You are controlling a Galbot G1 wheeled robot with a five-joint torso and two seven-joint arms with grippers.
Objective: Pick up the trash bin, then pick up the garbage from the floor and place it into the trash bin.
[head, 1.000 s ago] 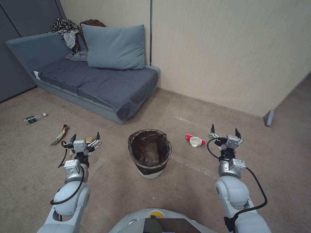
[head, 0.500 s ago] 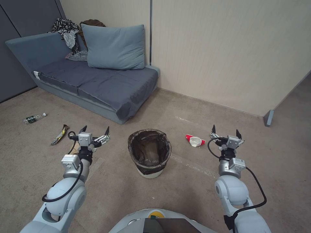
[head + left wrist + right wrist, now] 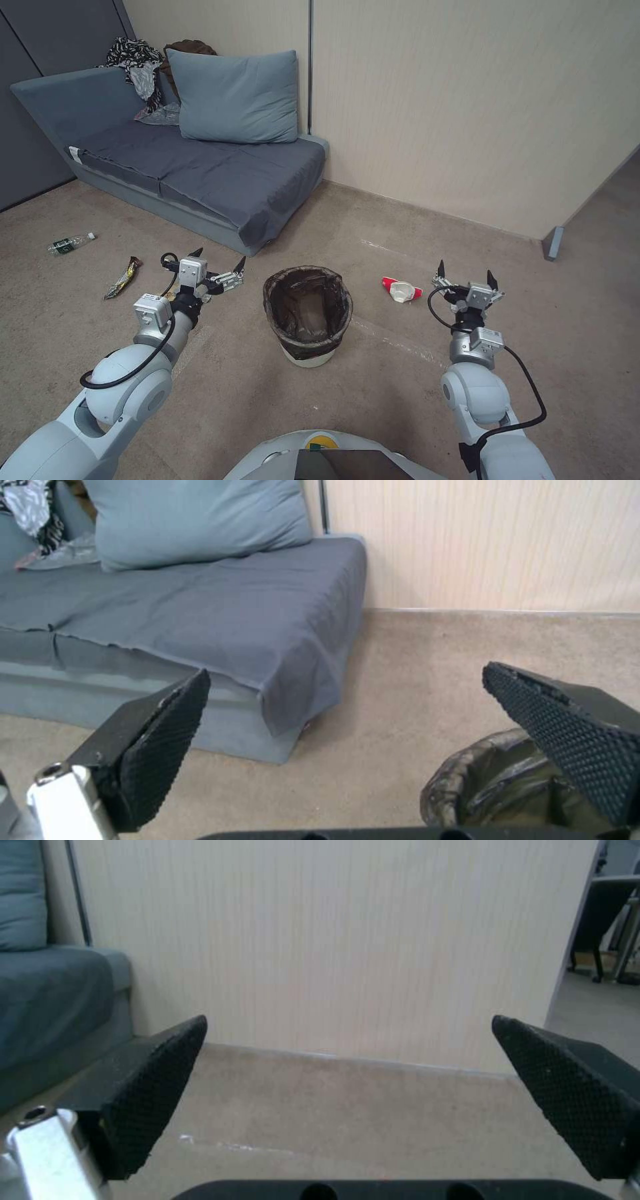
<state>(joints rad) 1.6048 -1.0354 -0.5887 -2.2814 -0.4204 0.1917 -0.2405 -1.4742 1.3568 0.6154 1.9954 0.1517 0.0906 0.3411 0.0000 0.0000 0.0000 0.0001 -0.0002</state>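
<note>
Carpeted room, trash bin on the floor between both arms, not yet lifted.
Left gripper spread wide just left of its rim; right gripper open, idle; cup, wrapper, bottle uncollected.

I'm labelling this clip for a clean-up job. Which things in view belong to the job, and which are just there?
Job:
trash bin, standing on the carpet
red-and-white cup
snack wrapper
small bottle
left gripper, open, beside the bin
right gripper, open

Just there:
sofa
pillow
clothes heap
</note>
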